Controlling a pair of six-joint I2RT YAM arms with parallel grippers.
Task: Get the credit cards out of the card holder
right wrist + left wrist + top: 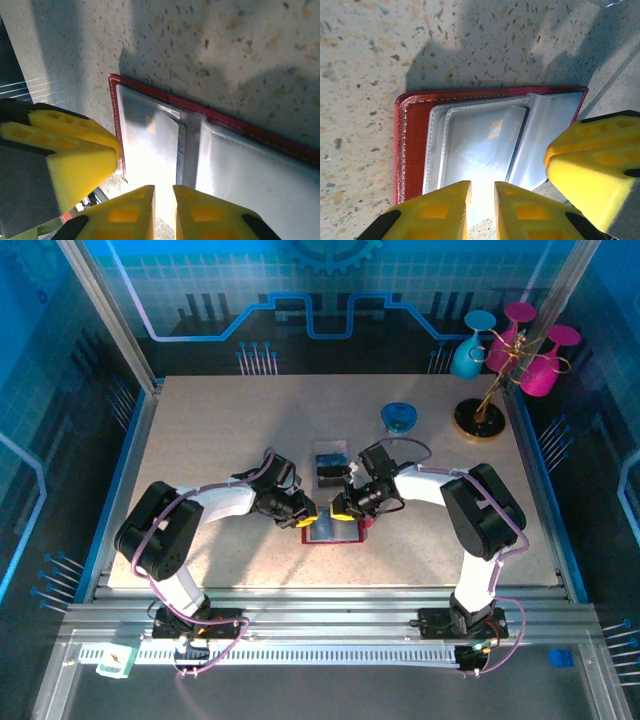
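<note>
The red card holder lies open and flat on the speckled table, its grey see-through pockets facing up. A credit card with a gold chip and a dark blue edge sits slightly askew in one pocket. My left gripper is part open at the holder's edge, its yellow fingers a thin gap apart. My right gripper is right beside it. The card's lower end runs into the narrow gap between its fingers. Each wrist view shows the other gripper's fingers close by.
A clear plastic tray holding dark items stands just behind the holder. A small blue dish lies further back on the right. A gold rack with cyan and magenta glasses stands at the back right corner.
</note>
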